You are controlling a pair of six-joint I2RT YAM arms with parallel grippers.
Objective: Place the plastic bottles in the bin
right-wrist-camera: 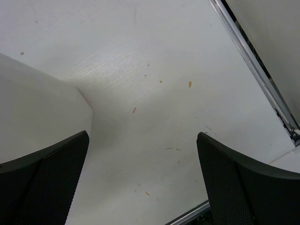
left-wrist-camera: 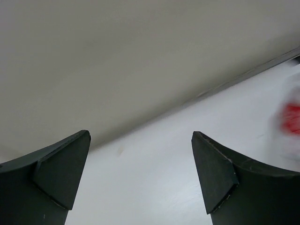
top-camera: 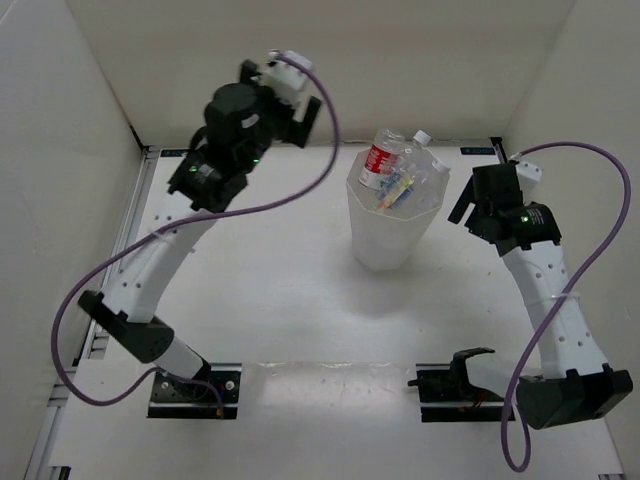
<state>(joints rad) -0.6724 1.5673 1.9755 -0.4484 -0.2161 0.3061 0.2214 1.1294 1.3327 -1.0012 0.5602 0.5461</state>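
The white many-sided bin [top-camera: 385, 235] stands mid-table. Several plastic bottles are in it: a red-labelled one [top-camera: 380, 160] and a clear one with a white cap [top-camera: 416, 143] stick up over the far rim, and others lie deeper inside [top-camera: 396, 190]. My left gripper [top-camera: 302, 118] is raised at the back left, apart from the bin, open and empty [left-wrist-camera: 140, 173]; the red label shows as a blur [left-wrist-camera: 293, 119] at the right edge of its wrist view. My right gripper [top-camera: 464, 206] is just right of the bin, open and empty [right-wrist-camera: 143, 173], with the bin wall [right-wrist-camera: 37, 117] on its left.
White enclosure walls rise at the back and both sides. A metal rail [right-wrist-camera: 255, 70] runs along the table's right edge. Purple cables loop from both arms [top-camera: 330, 130]. Both arm bases are bolted at the near edge.
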